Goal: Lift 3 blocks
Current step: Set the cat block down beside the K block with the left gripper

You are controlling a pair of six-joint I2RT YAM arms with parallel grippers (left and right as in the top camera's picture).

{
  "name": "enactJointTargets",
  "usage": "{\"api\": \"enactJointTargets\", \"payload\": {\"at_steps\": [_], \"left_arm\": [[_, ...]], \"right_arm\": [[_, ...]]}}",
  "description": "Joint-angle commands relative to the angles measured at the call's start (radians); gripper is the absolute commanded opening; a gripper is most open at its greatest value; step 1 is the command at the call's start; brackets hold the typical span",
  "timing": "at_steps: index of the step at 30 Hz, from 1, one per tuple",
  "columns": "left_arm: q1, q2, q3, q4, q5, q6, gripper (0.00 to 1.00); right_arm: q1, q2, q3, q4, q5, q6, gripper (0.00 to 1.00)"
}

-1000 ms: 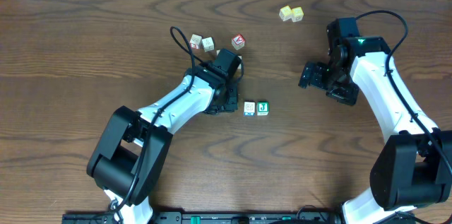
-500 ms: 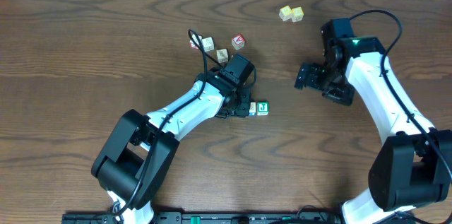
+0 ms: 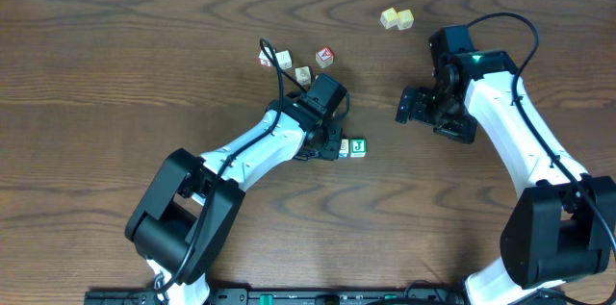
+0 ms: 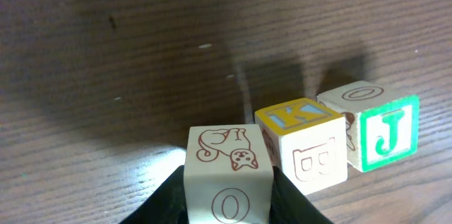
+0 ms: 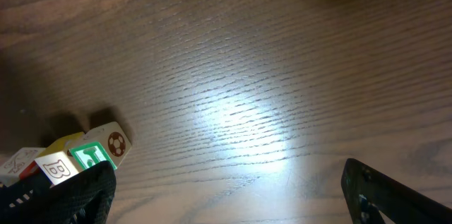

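A dark wood tabletop [image 3: 115, 64] seen from above, with two white-and-black robot arms reaching in from the near edge. Behind the left arm lies a loose cluster of pale cubes [image 3: 284, 59] and a red-faced cube [image 3: 325, 56]. Two pale-yellow cubes [image 3: 397, 19] sit side by side, near the far edge. None of these stands between the arms and the task's blocks.

The three blocks form a short row near the tabletop's middle, running left to right. The left hand [image 3: 330, 143] is closed on the cream block [image 4: 229, 174], its black fingers [image 4: 293, 199] against two opposite sides; a cat drawing faces the far edge and a letter O faces the wrist camera. Just beside it sits the blue-lettered block [image 4: 304, 146], yellow on its far side. The green block [image 3: 358, 147] ends the row, turned slightly, its J upright.

The right hand [image 5: 226, 171] hovers to the right of the row, spread wide and holding nothing.
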Motion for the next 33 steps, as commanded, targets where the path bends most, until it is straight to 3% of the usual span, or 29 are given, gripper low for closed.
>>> {"api": "enactJointTargets", "payload": {"at_steps": [1,4,7,19,25,33], "left_arm": [[0.002,0.015,0.010,0.011,-0.020,0.015,0.37],[0.002,0.015,0.010,0.018,-0.020,0.015,0.50],[0.003,0.014,0.010,0.021,-0.020,0.015,0.54],[0.064,-0.035,0.032,-0.013,0.008,-0.048,0.54],[0.074,-0.032,0.032,-0.050,0.035,-0.037,0.43],[0.110,-0.033,0.032,-0.047,0.150,-0.037,0.41]], "right_arm": [[0.011,0.006,0.003,-0.001,-0.001,-0.014,0.99],[0.011,0.006,0.003,-0.002,-0.001,-0.014,0.99],[0.011,0.006,0.003,-0.002,-0.001,-0.014,0.99],[0.011,0.006,0.003,-0.001,-0.001,-0.014,0.99],[0.011,0.006,0.003,0.001,-0.001,-0.014,0.99],[0.011,0.007,0.003,0.000,-0.001,-0.014,0.99]]}}
